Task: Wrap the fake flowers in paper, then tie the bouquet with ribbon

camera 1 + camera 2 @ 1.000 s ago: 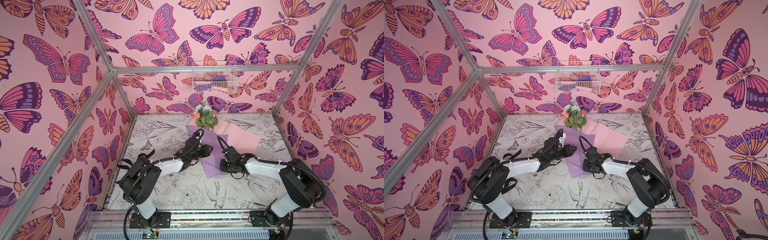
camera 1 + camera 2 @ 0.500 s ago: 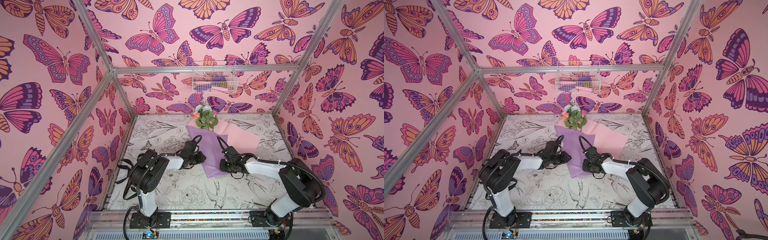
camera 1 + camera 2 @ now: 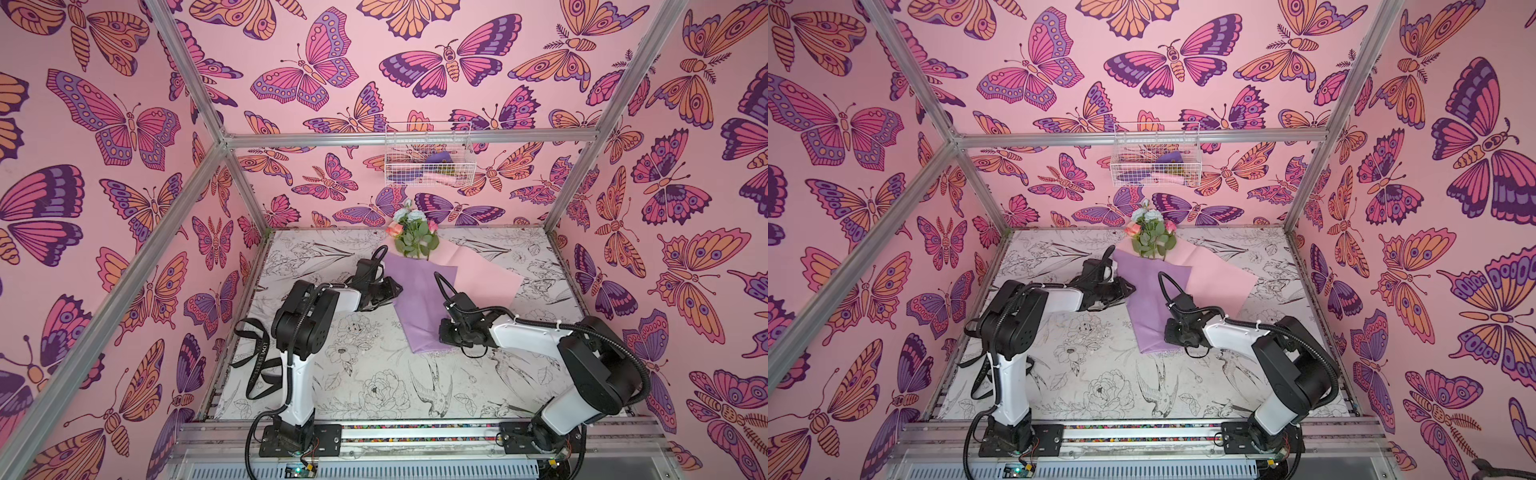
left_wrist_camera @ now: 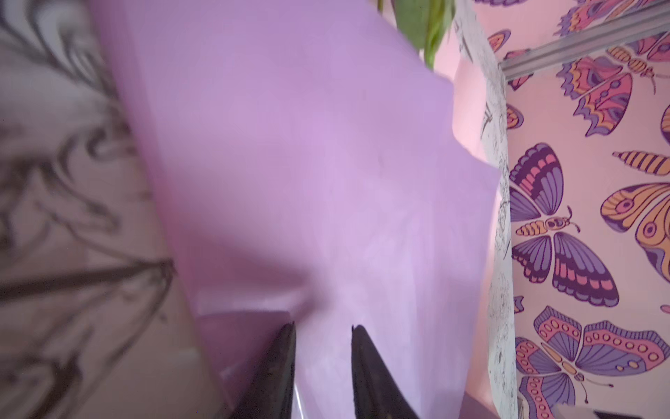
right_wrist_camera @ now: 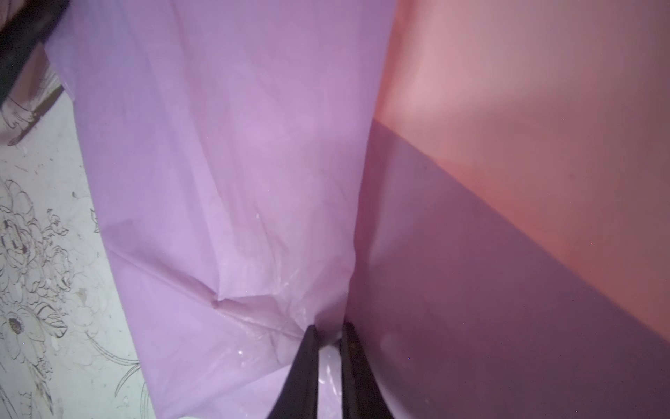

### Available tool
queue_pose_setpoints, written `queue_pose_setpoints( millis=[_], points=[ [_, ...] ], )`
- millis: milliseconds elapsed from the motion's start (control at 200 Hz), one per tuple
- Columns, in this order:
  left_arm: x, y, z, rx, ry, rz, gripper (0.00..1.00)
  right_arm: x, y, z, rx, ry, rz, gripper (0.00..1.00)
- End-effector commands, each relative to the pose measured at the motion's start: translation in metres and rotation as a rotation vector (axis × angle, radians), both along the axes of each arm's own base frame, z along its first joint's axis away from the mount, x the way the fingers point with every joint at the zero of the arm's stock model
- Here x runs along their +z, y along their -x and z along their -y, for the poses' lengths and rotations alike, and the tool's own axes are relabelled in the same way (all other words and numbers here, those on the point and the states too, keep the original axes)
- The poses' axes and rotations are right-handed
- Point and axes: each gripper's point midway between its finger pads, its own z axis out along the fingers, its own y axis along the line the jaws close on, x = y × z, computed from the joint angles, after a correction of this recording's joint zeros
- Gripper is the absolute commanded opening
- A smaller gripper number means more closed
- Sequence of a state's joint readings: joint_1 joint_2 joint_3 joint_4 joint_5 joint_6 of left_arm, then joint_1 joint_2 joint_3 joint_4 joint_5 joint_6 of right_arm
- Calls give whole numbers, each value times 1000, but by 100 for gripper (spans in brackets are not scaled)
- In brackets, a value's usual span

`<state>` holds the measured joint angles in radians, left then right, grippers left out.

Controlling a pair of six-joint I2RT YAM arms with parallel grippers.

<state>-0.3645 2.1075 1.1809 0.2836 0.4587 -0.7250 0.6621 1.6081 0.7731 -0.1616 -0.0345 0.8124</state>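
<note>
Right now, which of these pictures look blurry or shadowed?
Left wrist view: the flower-printed tabletop is smeared with blur, the lilac wrapping paper soft. Right wrist view: creases sharp, shadow dimming the pink paper sheet. Both top views: crisp, evenly lit.

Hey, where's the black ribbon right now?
In a top view, the black ribbon lies loose on the table along its left edge, toward the front, beside the left arm and far from the bouquet at the back.
</note>
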Motion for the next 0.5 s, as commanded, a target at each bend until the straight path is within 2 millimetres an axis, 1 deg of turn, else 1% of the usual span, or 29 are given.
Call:
queue_pose_setpoints(
  millis=[0, 60, 105, 245, 255, 280, 366, 491],
  points=[
    [-51, -9, -32, 85, -94, -126, 32, -13, 18, 9, -5, 42, -84, 16],
    [-55, -20, -36, 106, -86, -137, 32, -11, 19, 10, -5, 47, -90, 16],
    [-54, -29, -38, 122, -75, -137, 33, -9, 20, 10, -3, 48, -91, 16],
    [-55, -48, -47, 166, -76, -141, 35, 3, 18, 13, 6, 68, -79, 17],
    [-54, -49, -48, 169, -78, -141, 35, 12, 16, 12, 7, 59, -59, 17],
    [-55, -52, -51, 179, -83, -143, 35, 20, 13, 12, 10, 59, -43, 18],
    [-54, -61, -56, 198, -89, -142, 37, 37, 6, 15, 25, 86, -8, 22],
    [-46, -70, -55, 196, -81, -124, 39, 73, -18, 19, 35, 142, 82, 28]
  ],
)
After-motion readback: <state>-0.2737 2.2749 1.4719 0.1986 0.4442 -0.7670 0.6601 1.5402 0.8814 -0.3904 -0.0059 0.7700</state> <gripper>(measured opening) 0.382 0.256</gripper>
